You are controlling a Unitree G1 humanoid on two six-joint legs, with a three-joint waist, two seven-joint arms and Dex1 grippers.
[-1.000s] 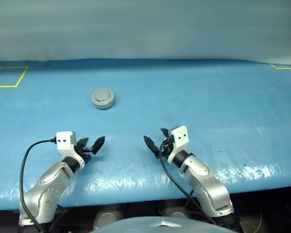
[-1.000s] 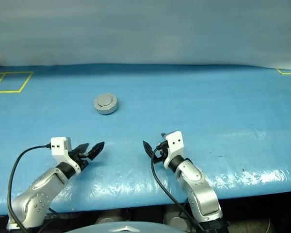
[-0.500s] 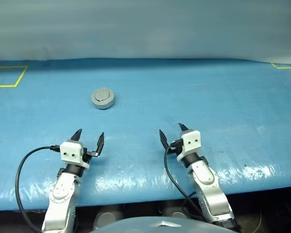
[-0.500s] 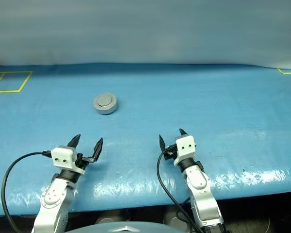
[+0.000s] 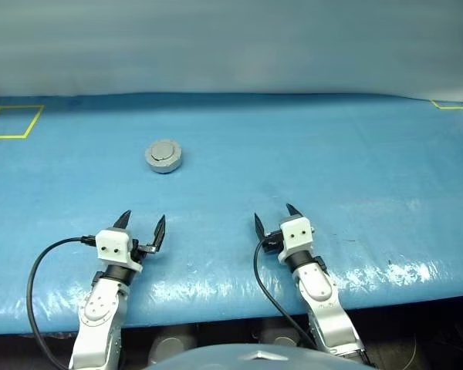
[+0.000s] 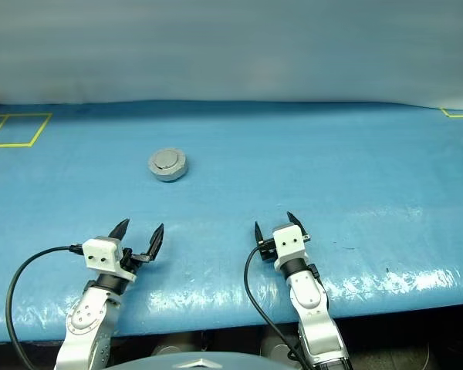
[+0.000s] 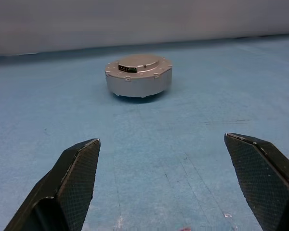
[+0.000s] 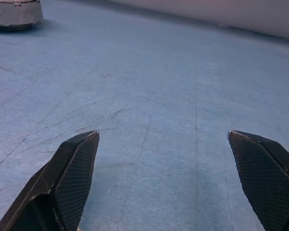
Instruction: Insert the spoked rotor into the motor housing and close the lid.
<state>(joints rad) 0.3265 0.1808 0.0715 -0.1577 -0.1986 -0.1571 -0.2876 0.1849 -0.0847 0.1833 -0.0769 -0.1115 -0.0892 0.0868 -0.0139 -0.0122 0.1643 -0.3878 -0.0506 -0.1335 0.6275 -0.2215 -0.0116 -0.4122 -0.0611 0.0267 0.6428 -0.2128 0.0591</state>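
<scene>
The housing, lid shut on top, sits on the blue counter in the upper left of the head view, well apart from both grippers. The left gripper at lower left and the right gripper at lower centre hover over the counter, jaws spread wide, both holding nothing. 2 yellow outlines mark the counter's far corners.

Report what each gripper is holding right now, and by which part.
Nothing is held. The left gripper and right gripper are both open and empty above the blue table, apart from the closed motor housing.
</scene>
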